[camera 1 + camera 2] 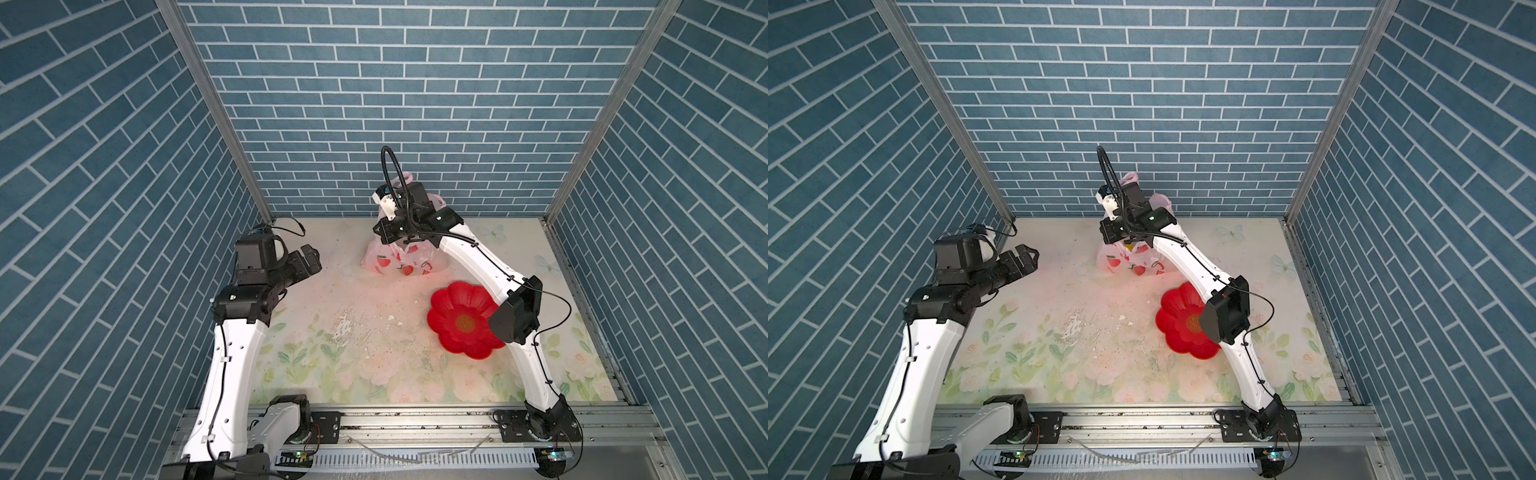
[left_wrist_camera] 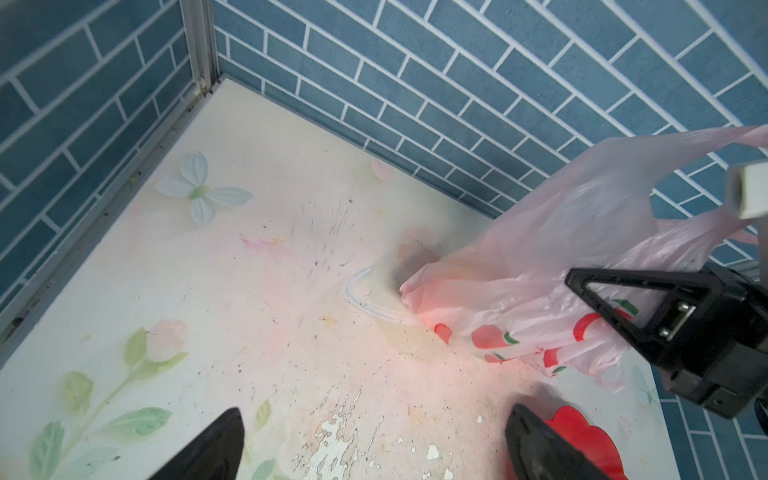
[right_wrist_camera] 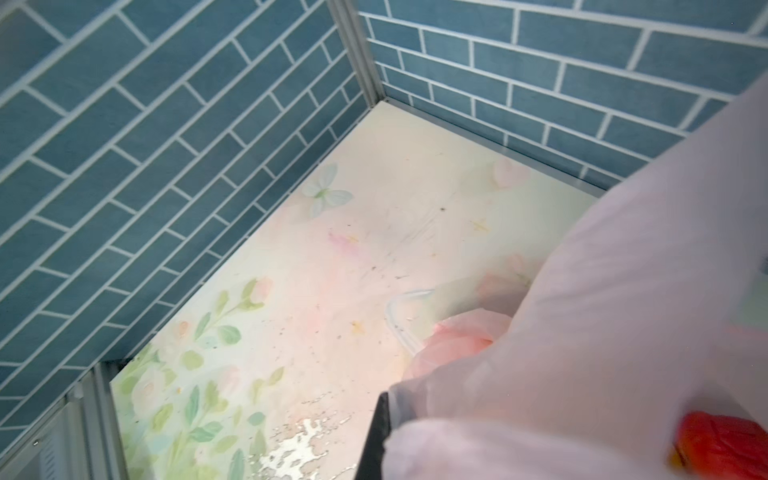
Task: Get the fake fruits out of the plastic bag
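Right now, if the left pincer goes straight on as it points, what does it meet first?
Probably the plastic bag: the open left pincer aims at it, nothing between. Pitch unclear; maybe the table first.

Robot test cell in a lab, dressed up as a homely corner. Boxed in on three sides by flat panels printed with blue bricks (image 1: 374, 104), joined at the corners by bare silver aluminium posts (image 1: 216, 112). Floored with a pastel flower-and-butterfly printed tabletop (image 1: 374, 374), scuffed and flaking near the middle. Fronted by a grooved silver aluminium rail (image 1: 415, 419) carrying black bolted base plates (image 1: 328, 428), two white-and-black robot arms (image 1: 232, 365), a white slotted plastic cable duct (image 1: 415, 459) and small lit circuit boards (image 1: 297, 456).
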You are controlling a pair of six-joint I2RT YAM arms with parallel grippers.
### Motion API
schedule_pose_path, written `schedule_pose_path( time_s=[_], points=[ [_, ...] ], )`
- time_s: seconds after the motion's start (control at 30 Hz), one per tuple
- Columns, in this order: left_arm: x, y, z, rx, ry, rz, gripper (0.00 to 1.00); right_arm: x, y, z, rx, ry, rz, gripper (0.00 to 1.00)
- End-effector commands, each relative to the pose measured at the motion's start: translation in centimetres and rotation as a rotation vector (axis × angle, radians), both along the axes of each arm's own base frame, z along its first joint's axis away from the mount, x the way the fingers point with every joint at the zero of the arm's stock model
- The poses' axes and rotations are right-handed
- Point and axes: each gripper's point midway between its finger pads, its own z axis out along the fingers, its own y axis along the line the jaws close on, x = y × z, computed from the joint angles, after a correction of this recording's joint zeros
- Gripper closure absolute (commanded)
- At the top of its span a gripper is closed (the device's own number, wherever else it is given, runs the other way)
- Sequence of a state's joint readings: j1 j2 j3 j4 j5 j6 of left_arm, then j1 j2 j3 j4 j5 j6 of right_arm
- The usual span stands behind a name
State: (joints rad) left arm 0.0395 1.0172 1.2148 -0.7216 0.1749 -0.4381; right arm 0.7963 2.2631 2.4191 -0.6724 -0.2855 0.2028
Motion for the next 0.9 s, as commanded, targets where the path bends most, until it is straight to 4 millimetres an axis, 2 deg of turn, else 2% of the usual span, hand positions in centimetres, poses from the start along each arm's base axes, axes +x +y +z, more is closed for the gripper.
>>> schedule_pose_path(
  time_s=[0.0, 0.13, 0.17, 0.2, 0.3, 0.43, 0.6, 0.73, 0.77, 0.87],
  points=[
    [-1.6, 1.2, 1.0, 0.030, 0.018, 0.057, 0.01, -4.0, 2.3, 2.3, 0.036, 0.003, 0.083, 1.00],
    [-2.1, 1.2, 2.4, 0.030, 0.004, 0.052, 0.01, -6.9, 3.7, 2.1, 0.044, 0.039, 0.125, 0.98],
    [-2.1, 1.1, 2.6, 0.026, 0.002, 0.049, 0.01, -7.4, 3.7, 2.0, 0.039, 0.048, 0.130, 0.93],
    [-2.2, 1.0, 2.9, 0.023, -0.004, 0.043, 0.01, -7.9, 3.6, 1.6, 0.026, 0.058, 0.129, 0.83],
    [-2.1, 0.1, 3.7, -0.009, -0.013, 0.003, 0.01, -9.2, 2.2, 3.2, 0.022, 0.048, 0.112, 0.61],
    [-1.4, -1.5, 4.9, -0.072, -0.020, -0.075, 0.01, -10.8, -0.8, 5.4, 0.017, 0.009, 0.072, 0.42],
    [-1.1, -2.8, 6.7, -0.102, -0.021, -0.136, 0.01, -12.5, -5.4, 7.5, 0.007, -0.027, -0.009, 0.38],
    [-1.5, -4.3, 8.5, -0.064, -0.015, -0.190, 0.01, -12.9, -8.6, 7.7, -0.031, -0.048, -0.088, 0.39],
    [-1.7, -5.1, 8.9, -0.059, -0.016, -0.215, 0.01, -12.9, -9.2, 7.8, -0.036, -0.054, -0.104, 0.43],
    [-2.6, -8.0, 9.9, -0.035, -0.023, -0.301, 0.04, -13.2, -9.9, 7.8, -0.039, -0.056, -0.117, 0.66]
  ],
)
